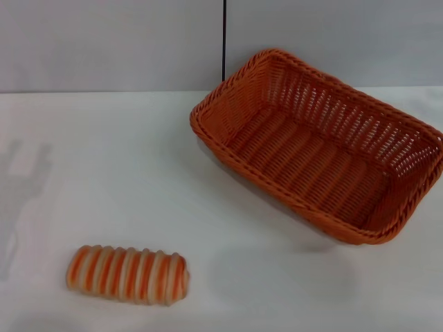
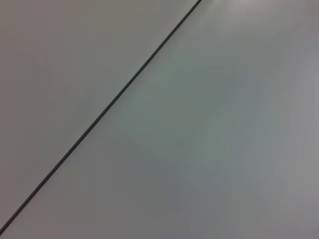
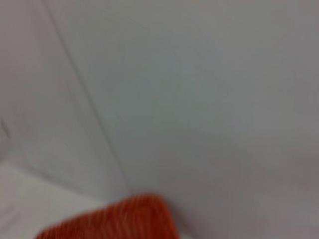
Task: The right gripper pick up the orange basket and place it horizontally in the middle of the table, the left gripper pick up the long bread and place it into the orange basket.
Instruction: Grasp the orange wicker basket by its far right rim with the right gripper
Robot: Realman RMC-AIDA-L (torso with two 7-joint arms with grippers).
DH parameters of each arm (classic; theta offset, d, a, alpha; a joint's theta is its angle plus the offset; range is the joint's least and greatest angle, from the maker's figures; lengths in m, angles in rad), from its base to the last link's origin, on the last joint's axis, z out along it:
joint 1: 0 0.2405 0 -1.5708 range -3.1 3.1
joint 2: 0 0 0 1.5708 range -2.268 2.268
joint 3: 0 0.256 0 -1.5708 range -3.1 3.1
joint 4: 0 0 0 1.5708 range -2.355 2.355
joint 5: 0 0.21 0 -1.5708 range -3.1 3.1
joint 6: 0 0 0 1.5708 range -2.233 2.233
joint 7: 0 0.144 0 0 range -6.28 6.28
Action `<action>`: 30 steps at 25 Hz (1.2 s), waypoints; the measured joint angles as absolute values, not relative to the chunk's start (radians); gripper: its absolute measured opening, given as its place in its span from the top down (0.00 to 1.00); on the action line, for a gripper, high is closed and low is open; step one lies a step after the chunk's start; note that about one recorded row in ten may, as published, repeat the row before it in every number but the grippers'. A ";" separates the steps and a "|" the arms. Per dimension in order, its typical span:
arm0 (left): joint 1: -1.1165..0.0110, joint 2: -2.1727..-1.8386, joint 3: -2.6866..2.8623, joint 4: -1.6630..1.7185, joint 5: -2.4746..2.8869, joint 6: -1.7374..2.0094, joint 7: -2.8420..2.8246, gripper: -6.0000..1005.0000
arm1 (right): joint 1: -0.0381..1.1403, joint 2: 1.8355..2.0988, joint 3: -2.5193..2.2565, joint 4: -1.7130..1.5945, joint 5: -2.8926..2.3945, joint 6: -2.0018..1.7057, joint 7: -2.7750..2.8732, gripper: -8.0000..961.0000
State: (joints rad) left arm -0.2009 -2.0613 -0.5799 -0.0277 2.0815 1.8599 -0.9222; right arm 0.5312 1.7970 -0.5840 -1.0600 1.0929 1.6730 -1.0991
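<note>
Left gripper: out of every view, so its fingers cannot be judged
Right gripper: also unseen; its wrist camera catches only a blurred corner of the basket
Orange basket (image 1: 318,149): one, empty, resting skewed on the table toward 2 o'clock, one corner near the back wall
Long bread (image 1: 128,274): one, striped side up, lying flat at 7 o'clock, well apart from the basket
Table (image 1: 104,173): one, white
</note>
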 joint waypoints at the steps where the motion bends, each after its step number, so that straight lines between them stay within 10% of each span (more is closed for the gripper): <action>1: -0.201 -2.061 -0.579 -0.028 2.082 1.860 -0.922 0.30 | 0.545 1.800 -0.604 -1.061 1.068 1.674 -1.098 0.57; 16: -0.203 -2.062 -0.561 -0.026 2.082 1.855 -0.922 0.31 | 0.716 1.885 -0.718 -1.005 0.671 1.631 -1.107 0.60; 30: -0.203 -2.062 -0.558 -0.030 2.082 1.854 -0.923 0.31 | 0.721 1.902 -0.761 -0.902 0.636 1.575 -1.117 0.63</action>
